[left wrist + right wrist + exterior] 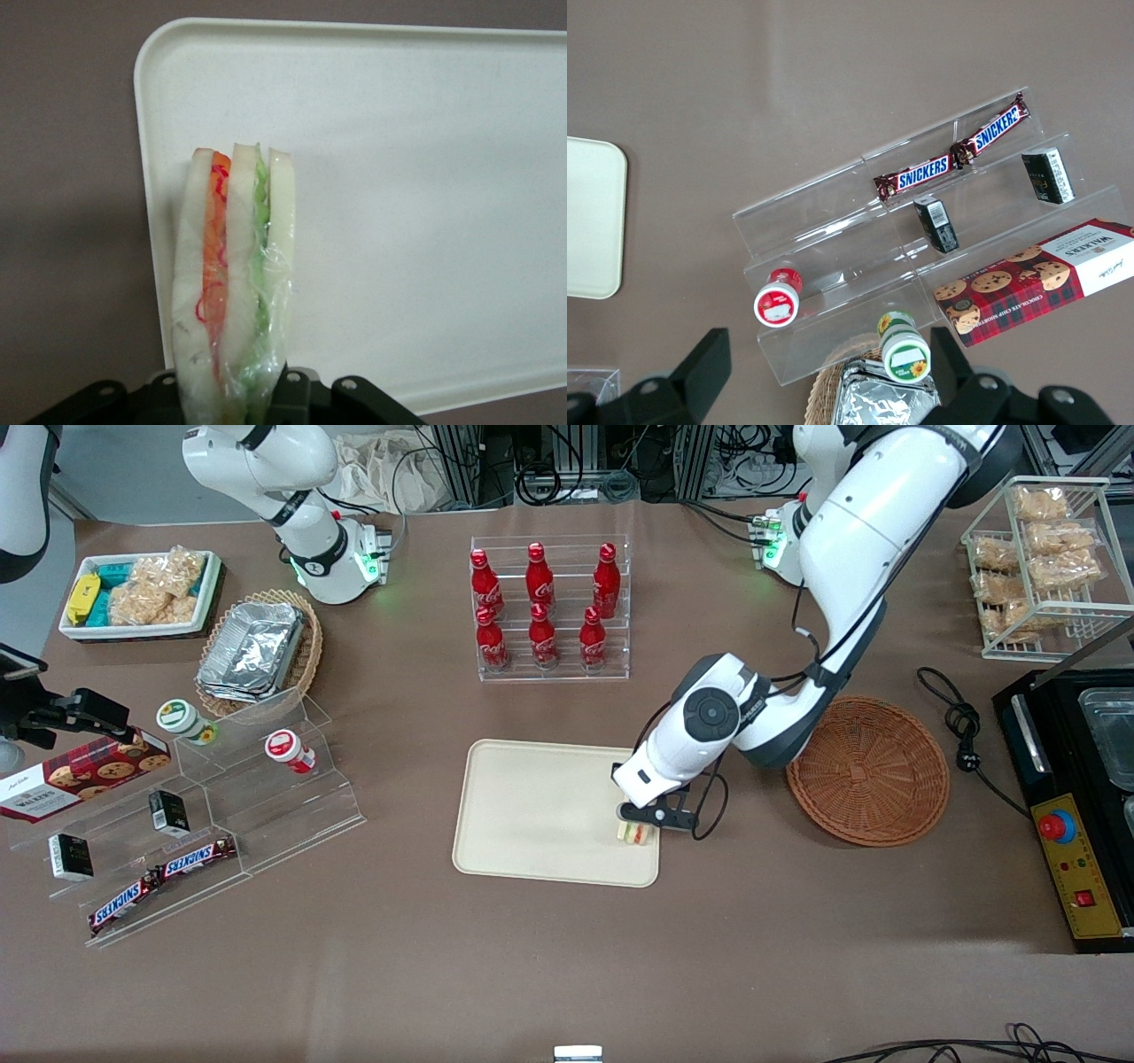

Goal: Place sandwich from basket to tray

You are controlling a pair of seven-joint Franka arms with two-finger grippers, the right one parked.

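Sandwich sits clamped in the gripper over the tray edge; one empty basket beside, six cola bottles farther off.

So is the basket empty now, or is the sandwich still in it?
Empty: the basket shows only bare wicker. The gripper holds the sandwich over the tray's edge.

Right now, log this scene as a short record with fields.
sandwich: gripped by the gripper, above the tray's edge nearest the basket
gripper: shut on the sandwich, over the tray
tray: bare cream surface
basket: holds nothing, beside the tray toward the working arm's end
step left: release sandwich onto tray
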